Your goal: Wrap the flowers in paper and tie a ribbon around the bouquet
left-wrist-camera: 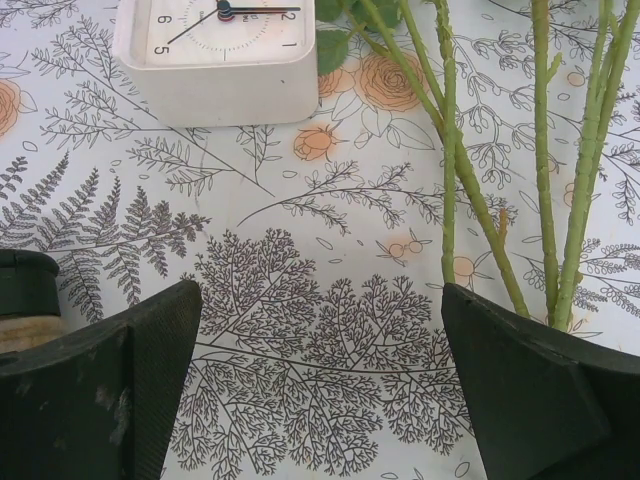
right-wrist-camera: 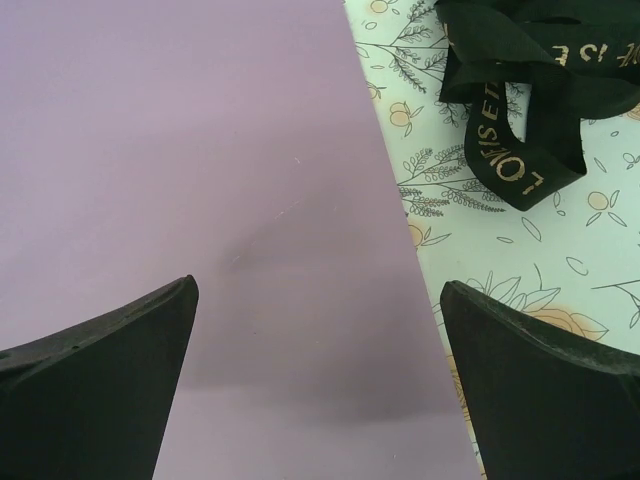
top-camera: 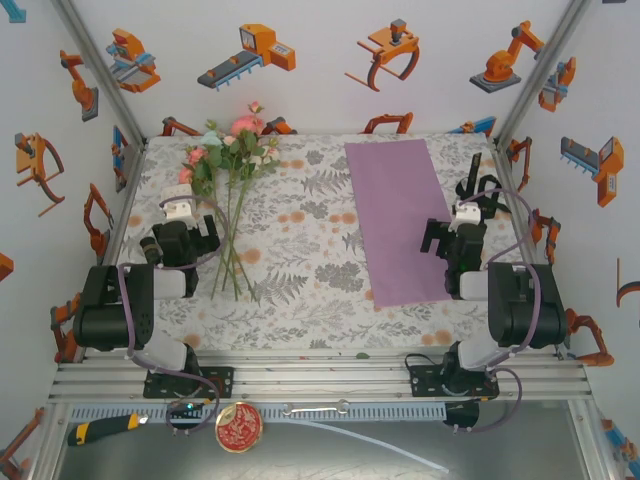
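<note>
Task state: nothing done yet, as far as the views show.

- Flowers (top-camera: pixel 228 160): loose on the left part of the desk (top-camera: pixel 300 250). Blooms lie toward the far edge and the stems fan out toward the near edge. They are well apart from the paper, with bare cloth between.
- Paper (top-camera: pixel 400 220): flat and unfolded, lilac face up, right of centre. It runs from near the far edge toward the near edge. No crease or roll can be seen.
- Ribbon (right-wrist-camera: pixel 520 150): a loose black heap with gold lettering near the far-right corner, just beside the paper's right edge. It is not around anything.
- Left hand (left-wrist-camera: pixel 320 335): fingers spread wide, nothing between them. It hangs over bare cloth with the stems just beside its right finger, not between the fingers. A white clock (left-wrist-camera: pixel 215 60) stands ahead of it, toward the far edge.
- Right hand (right-wrist-camera: pixel 320 320): fingers spread wide and empty, straddling the paper's right long edge. The left finger is over the paper and the right finger is over the cloth. Neither fingertip touches.

Judgement on what is left, which is every step:
1. Bring the flowers onto the paper.
2. Fold or roll the paper round the stems into a cone.
3. Pick up the ribbon, pass it round the bundle and tie it.

There is no bouquet yet. The left hand looks placed for the stems and the right for the paper edge or the ribbon.
</note>
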Controlling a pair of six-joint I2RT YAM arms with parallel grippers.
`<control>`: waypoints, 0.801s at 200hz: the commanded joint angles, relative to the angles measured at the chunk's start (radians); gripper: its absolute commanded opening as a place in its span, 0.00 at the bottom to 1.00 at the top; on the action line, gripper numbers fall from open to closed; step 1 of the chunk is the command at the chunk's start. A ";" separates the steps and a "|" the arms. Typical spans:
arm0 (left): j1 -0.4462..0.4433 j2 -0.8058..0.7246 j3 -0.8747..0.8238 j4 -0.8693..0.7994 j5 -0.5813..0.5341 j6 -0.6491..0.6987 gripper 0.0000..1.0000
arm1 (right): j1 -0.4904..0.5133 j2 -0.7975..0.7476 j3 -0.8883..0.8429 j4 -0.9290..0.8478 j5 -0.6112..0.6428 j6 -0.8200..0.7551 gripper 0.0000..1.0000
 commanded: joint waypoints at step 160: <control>-0.012 -0.163 -0.052 -0.037 -0.072 0.010 0.97 | -0.006 -0.022 0.023 -0.008 0.003 0.002 0.99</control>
